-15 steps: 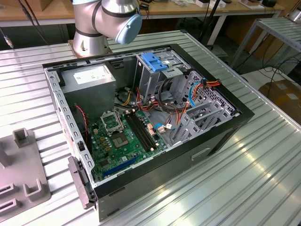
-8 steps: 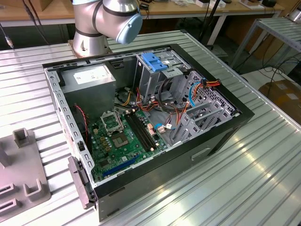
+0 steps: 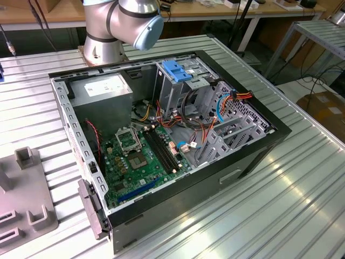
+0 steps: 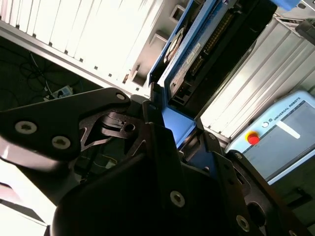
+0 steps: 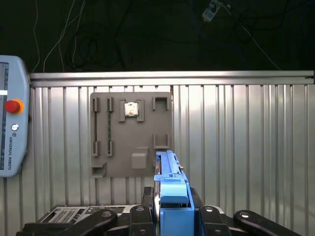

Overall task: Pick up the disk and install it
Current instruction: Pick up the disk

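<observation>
First wrist view: the pincer [image 5: 172, 219] is clamped on the blue-framed disk [image 5: 171, 189] — held edge-on above the bench [image 5: 236, 147]; in the exterior view, a grey tray [image 3: 32, 197] lies at eight o'clock from the open computer case [image 3: 215, 183].

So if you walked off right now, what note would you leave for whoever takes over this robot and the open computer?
Gripper: shut on the disk, which it holds edge-on by its blue carrier.
Disk: in the first wrist view it is over the ribbed table, near the grey fixture plate. It is held well above the table top.
Done: the disk is gripped.
Left: the install. The disk is not yet in the computer case, which stands open in the exterior view.
</observation>
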Motion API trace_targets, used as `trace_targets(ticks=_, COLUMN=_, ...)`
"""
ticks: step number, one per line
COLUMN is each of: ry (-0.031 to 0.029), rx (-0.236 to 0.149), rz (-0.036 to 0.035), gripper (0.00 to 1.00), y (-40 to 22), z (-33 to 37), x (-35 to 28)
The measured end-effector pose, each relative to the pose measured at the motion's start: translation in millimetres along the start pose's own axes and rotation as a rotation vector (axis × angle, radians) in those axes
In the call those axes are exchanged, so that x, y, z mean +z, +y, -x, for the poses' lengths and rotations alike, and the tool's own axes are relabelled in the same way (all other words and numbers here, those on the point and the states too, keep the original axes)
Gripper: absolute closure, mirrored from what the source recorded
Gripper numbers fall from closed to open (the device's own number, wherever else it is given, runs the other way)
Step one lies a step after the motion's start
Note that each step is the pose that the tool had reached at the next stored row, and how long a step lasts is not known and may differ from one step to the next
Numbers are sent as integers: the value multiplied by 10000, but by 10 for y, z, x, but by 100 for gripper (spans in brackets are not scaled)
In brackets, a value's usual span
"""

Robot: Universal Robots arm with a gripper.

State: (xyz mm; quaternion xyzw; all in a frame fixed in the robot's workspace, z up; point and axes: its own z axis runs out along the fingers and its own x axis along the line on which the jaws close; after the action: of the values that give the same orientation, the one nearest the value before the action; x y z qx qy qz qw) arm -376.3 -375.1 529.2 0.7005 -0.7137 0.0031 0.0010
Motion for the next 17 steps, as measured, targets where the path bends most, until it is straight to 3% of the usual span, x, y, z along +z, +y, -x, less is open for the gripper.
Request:
trace_targets(ticks=9, ry=0, rx=0, rz=0, gripper=63, y=-137, z=2, x=5)
trace_targets(ticks=17, ry=0, rx=0, rz=0, gripper=63, y=-317, z=6, x=11)
